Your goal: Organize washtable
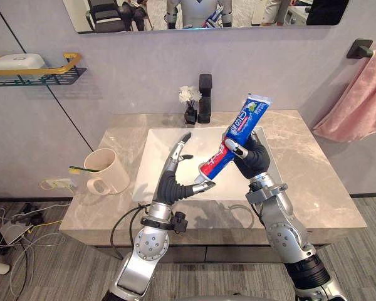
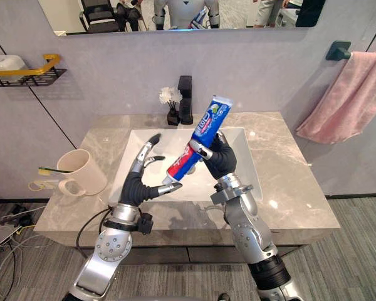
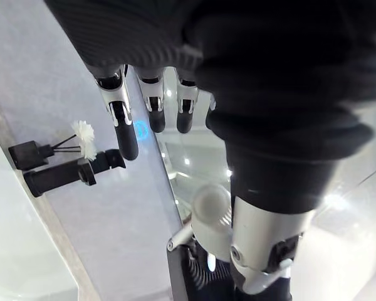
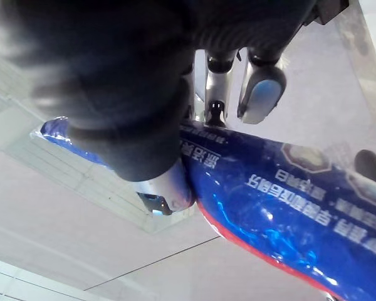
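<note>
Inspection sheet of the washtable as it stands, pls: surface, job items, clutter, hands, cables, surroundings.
Surface: marble countertop with a white sink set in it.
Job's things: toothpaste tube tilted, cap end down, above the sink; mug with toothbrush in it, counter's left.
Clutter: black faucet and small vase of white flowers at the back edge.
Robot hands: right robot hand shut on the tube; left robot hand open, thumb near the cap, contact unclear.
Cables: loose cables on the floor, left.
Surroundings: wall shelf with white box, left; pink towel, right; mirror above.
</note>
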`<state>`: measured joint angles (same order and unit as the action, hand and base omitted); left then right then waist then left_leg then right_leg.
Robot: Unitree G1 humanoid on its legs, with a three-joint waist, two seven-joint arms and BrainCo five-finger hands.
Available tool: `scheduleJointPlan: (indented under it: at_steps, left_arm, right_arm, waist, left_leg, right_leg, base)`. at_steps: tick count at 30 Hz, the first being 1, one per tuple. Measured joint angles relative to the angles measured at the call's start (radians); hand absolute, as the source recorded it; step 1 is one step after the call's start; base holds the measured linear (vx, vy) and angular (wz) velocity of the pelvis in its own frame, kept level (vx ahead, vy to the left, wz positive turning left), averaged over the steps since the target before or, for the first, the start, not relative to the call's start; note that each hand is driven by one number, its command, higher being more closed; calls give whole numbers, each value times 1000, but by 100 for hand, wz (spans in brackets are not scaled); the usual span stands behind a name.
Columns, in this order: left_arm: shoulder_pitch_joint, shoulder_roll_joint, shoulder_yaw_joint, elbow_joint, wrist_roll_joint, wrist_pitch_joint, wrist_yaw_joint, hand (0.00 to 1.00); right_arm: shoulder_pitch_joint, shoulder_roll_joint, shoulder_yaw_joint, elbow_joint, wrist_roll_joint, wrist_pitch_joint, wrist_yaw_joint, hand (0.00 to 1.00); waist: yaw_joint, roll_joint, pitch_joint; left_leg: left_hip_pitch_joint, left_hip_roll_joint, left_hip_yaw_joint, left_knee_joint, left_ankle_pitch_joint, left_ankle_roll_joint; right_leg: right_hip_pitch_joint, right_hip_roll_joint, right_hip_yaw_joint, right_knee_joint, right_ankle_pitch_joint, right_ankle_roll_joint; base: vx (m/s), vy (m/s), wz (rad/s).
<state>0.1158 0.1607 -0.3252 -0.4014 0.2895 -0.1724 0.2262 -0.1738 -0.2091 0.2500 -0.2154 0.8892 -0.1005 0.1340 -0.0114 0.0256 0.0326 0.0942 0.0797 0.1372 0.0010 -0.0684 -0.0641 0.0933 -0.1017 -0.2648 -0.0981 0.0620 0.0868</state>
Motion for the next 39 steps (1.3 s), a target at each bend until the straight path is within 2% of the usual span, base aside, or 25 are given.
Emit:
scheduleJointPlan:
  at_steps: [10, 14, 18, 24, 27, 29, 33, 39]
  left_arm:
    - [21, -5, 162, -125, 2, -1, 65, 0]
    - [50, -40, 258, -167, 0, -2, 102, 0]
    - [87, -77, 397, -200, -8, -2, 138, 0]
    - [152, -130, 634, -190, -87, -7, 194, 0]
    - [153, -150, 755, -127, -145, -11, 213, 0]
    - [152, -151, 796, -68, -190, -12, 214, 0]
    - [157, -160, 880, 81, -323, -13, 209, 0]
    - [171, -188, 921, 290, -433, -10, 167, 0]
  right_arm:
    - [1, 10, -45, 0, -36, -1, 0, 100]
    - [7, 12, -79, 0, -38, -1, 0, 100]
    - [31, 30, -132, -1, -60, -2, 0, 100]
    - [71, 47, -187, -5, -80, -3, -1, 100]
    - [86, 48, -219, -5, -89, -6, -1, 100]
    - [97, 49, -232, -5, -95, -6, -1, 100]
    - [101, 55, -245, -5, -104, -7, -1, 100]
    - [103, 70, -245, -5, -104, -7, -1, 100]
  waist:
    - [1, -2, 5]
    - [8, -4, 12]
    - [27, -4, 12]
    - [30, -4, 13]
    - [38, -4, 13]
    - [52, -4, 14]
    - [56, -5, 14]
    - [58, -5, 13]
  left_leg:
    - [5, 0, -2, -1, 0, 0]
    - [5, 0, -3, -1, 0, 0]
    - [4, -1, -8, -2, 0, 0]
    - [2, -8, -24, -6, 2, 3]
    - [4, -9, -25, -16, 3, 4]
    - [4, -9, -25, -22, 5, 4]
    - [3, -10, -27, -24, 5, 4]
    - [3, -11, -28, -24, 5, 4]
  right_leg:
    - [7, -1, -6, -1, 0, 0]
    - [8, -1, -8, -1, 0, 0]
    - [9, -2, -11, -1, -2, 2]
    - [14, -8, -25, -1, -5, 6]
    - [14, -9, -27, -1, -5, 6]
    - [14, -9, -28, -1, -6, 7]
    - [9, -10, -30, -1, -8, 8]
    - [9, -11, -33, 0, -12, 11]
  base:
    - [0, 0, 0]
    - [0, 0, 0]
    - [0, 0, 3]
    - [-3, 1, 7]
    - [-8, 2, 2]
    - [-17, 0, 0]
    - [0, 0, 0]
    - [0, 0, 0]
